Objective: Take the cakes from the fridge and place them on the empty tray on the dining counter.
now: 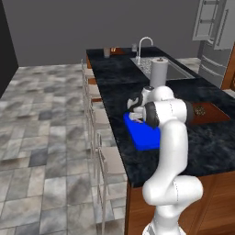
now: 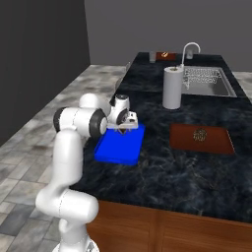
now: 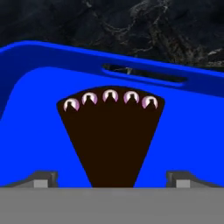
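With the tool [image 3: 112, 179] released and its fingers standing wide on either side of the cake [image 3: 109, 135], which lies flat on the tray [image 3: 30, 131] near the worktop [image 2: 197, 167] edge, a slanted retreat could clip the slice and drag it off.

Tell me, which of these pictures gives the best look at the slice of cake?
The hand view: the dark brown cake slice lies flat on the blue tray, seen close from above, with its row of pink-white dots. In the left and right base views the arm and hand cover it, so just the tray is clear.
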